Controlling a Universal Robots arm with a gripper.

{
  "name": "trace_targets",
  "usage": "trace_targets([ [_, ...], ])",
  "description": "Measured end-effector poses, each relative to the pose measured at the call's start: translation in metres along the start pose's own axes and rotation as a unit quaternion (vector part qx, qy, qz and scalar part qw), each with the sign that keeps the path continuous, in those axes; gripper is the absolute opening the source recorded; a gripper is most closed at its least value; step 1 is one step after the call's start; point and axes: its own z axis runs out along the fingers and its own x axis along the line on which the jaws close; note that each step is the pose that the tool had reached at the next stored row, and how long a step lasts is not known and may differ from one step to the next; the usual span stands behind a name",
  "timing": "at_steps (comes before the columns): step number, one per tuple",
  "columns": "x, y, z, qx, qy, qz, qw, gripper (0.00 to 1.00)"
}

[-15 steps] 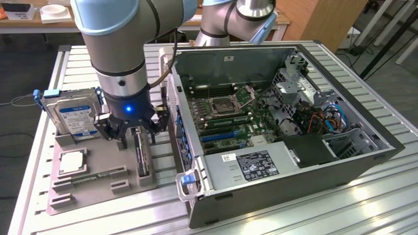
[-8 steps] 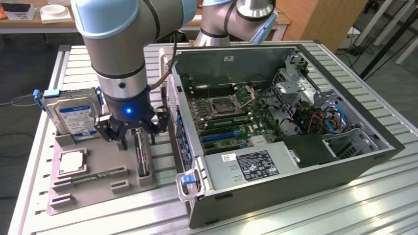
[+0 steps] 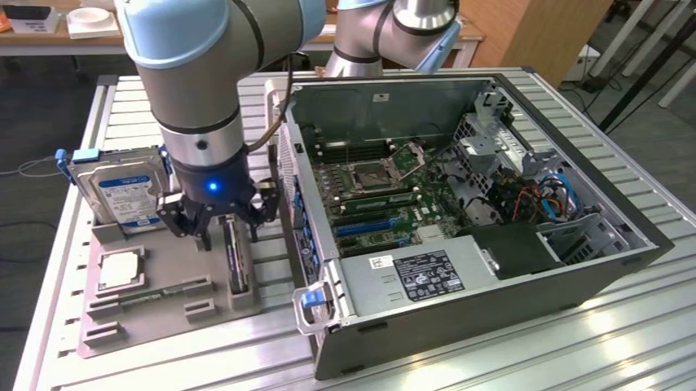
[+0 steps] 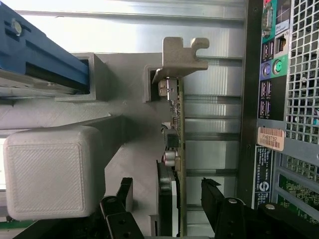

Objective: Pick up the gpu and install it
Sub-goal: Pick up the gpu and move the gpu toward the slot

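Observation:
The gpu (image 3: 236,262) stands on edge in a slot of the grey holder plate (image 3: 163,319), beside the open computer case. In the wrist view it appears edge-on as a thin green board (image 4: 178,149) with its silvery end bracket (image 4: 179,56) at the far end. My gripper (image 3: 226,236) hangs just over the card's middle. It is open, and its black fingers (image 4: 215,199) stand one on each side of the board with a gap to each. My gripper (image 4: 167,191) holds nothing.
A hard drive (image 3: 117,189) with a blue-white label stands upright at the back of the plate, and a square CPU chip (image 3: 120,269) lies in front of it. The open computer case (image 3: 609,269) with its motherboard (image 3: 381,208) lies at the exterior view's right, and its rear ports (image 4: 271,59) are close to the card.

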Motion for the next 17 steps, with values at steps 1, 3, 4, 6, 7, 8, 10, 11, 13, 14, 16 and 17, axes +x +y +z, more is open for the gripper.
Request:
trace_targets([
  [1,0.0002,0.0000,0.0005,0.0000,0.0000,0.000,1.0000,0.66],
  [3,0.0007,0.0000,0.0014,0.0000,0.0000,0.000,1.0000,0.66],
  [4,0.0009,0.0000,0.0019,0.0000,-0.0001,0.000,1.0000,0.66],
  [6,0.0013,0.0000,0.0030,0.0000,-0.0002,0.000,1.0000,0.66],
  [7,0.0013,0.0000,0.0032,0.0000,-0.0002,0.000,1.0000,0.66],
  [8,0.0013,0.0000,0.0032,0.0000,-0.0002,0.000,1.0000,0.66],
  [10,0.0014,0.0000,0.0032,0.0000,-0.0002,0.000,1.0000,0.66],
  [11,0.0013,0.0000,0.0032,0.0000,-0.0002,0.000,1.0000,0.66],
  [13,0.0014,0.0000,0.0033,0.0000,-0.0002,0.000,1.0000,0.66],
  [14,0.0013,0.0000,0.0033,0.0000,-0.0002,0.000,1.0000,0.66],
  [16,0.0013,0.0000,0.0032,0.0000,-0.0002,0.000,1.0000,0.66],
  [17,0.0013,0.0000,0.0032,0.0000,-0.0002,0.000,1.0000,0.66],
])
